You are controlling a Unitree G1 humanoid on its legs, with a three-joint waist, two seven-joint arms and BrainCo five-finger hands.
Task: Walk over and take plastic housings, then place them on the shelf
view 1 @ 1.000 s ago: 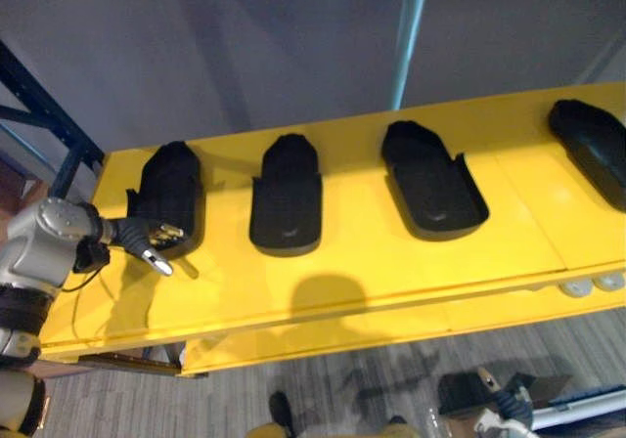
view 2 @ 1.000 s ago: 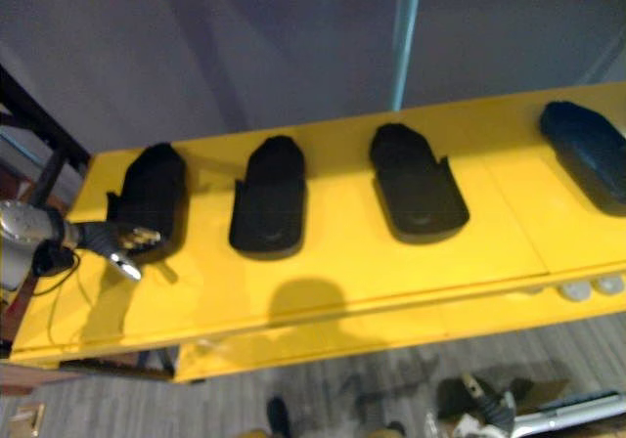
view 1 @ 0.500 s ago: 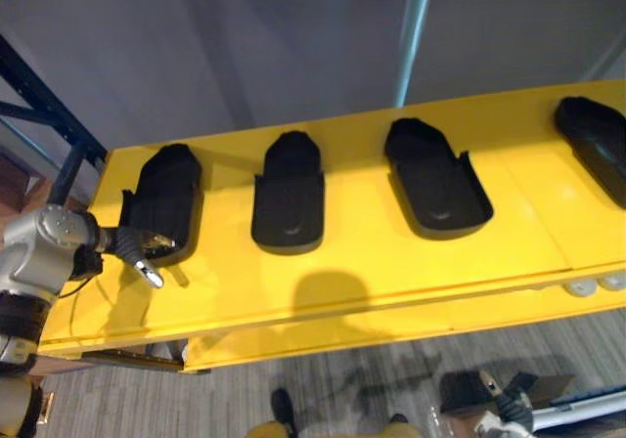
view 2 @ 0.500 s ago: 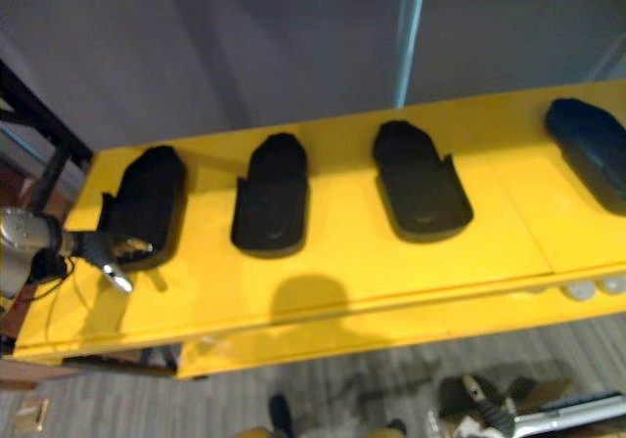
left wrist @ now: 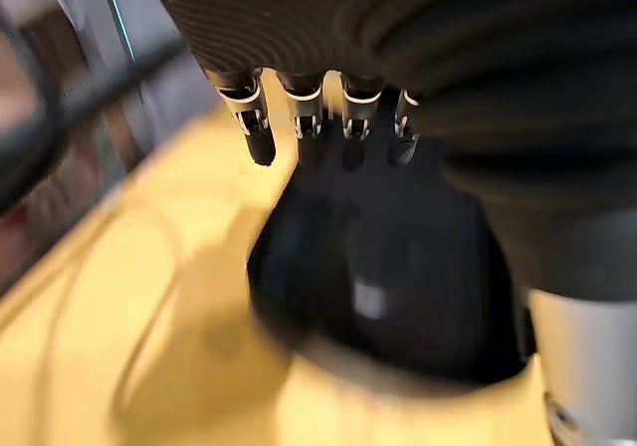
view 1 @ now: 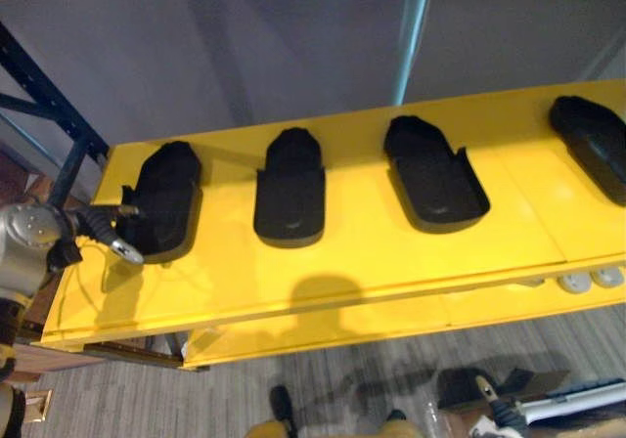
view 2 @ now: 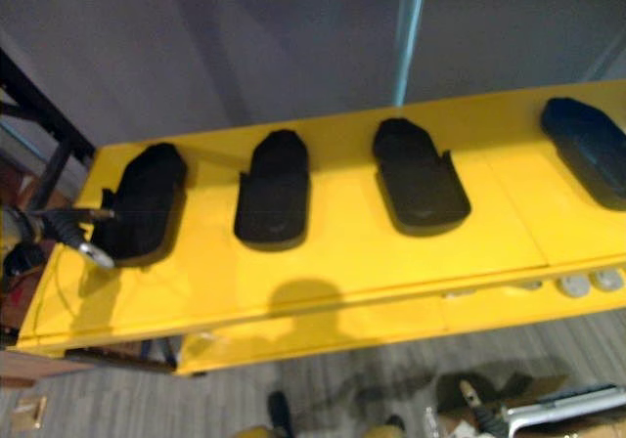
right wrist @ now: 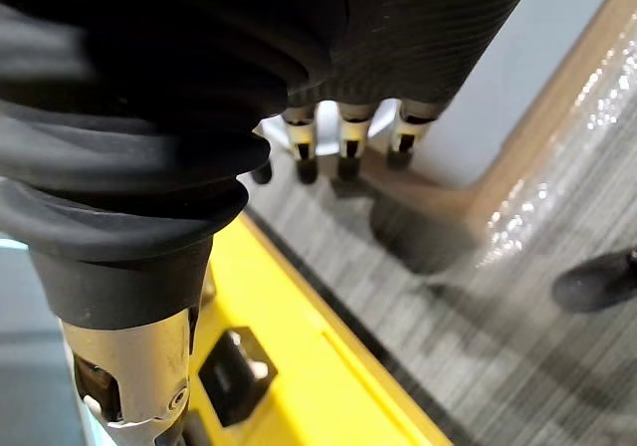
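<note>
Drawn back leftward, left robot hand (view 1: pixel 110 235) sits beside housing (view 1: pixel 164 198) pointing rearward.

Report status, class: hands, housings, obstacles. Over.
Left hand open, by the leftmost housing, holding nothing. Right hand open, empty, low over the floor. Four housings on shelf; nothing in the way.

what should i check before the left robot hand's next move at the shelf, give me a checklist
1. Leftmost housing lies flat on the yellow shelf: ok.
2. Left robot hand open, fingers straight: ok.
3. Left robot hand clear of that housing: cannot tell, it sits at its near edge.
4. Right robot hand open and empty, low by the floor: ok.
5. Neighbouring housing apart from the leftmost one: ok.
</note>
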